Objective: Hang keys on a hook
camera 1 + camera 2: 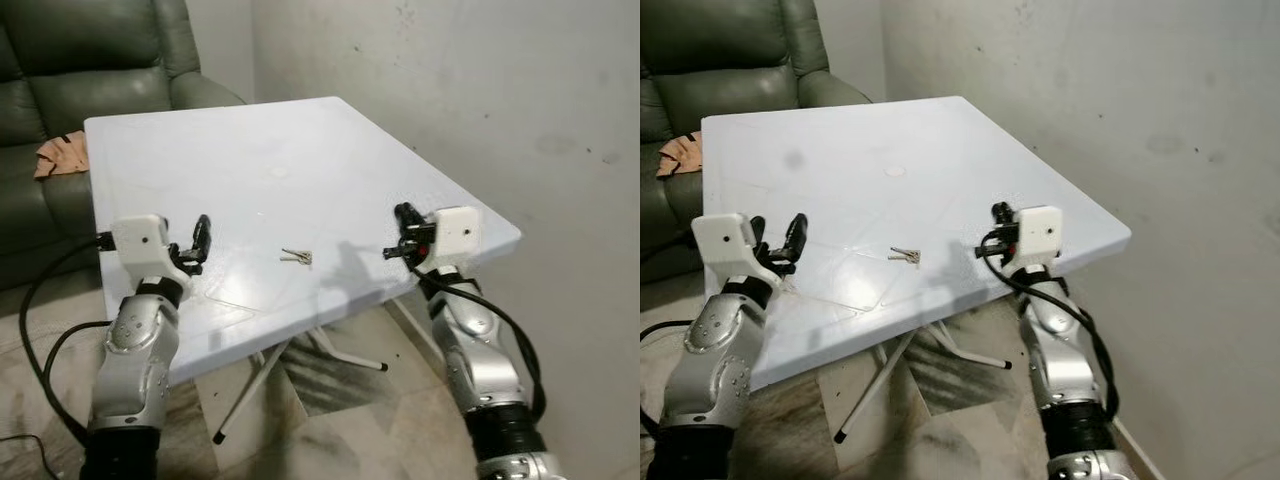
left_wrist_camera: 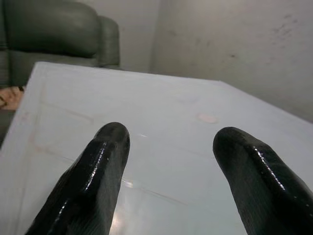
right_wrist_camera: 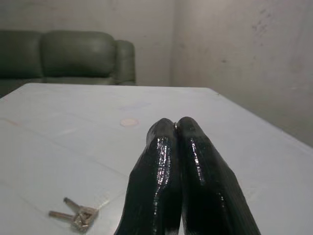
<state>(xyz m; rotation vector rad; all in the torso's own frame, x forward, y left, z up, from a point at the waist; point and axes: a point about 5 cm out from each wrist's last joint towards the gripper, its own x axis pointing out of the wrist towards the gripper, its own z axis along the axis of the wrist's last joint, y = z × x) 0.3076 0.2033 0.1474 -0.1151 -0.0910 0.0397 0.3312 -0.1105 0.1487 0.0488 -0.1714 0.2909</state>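
Keys (image 1: 296, 257): small metal bunch, laid flat on the white worktop (image 1: 300, 150) toward its near edge, between both claws. Judged light, stiff, slippery; best pinched at the ring. Left claw (image 1: 203, 238): spread wide, empty. Right claw (image 1: 402, 232): pressed closed, empty.

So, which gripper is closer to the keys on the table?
Right, slightly. The right gripper sits just to the right of the keys; the left gripper is somewhat farther on their left.
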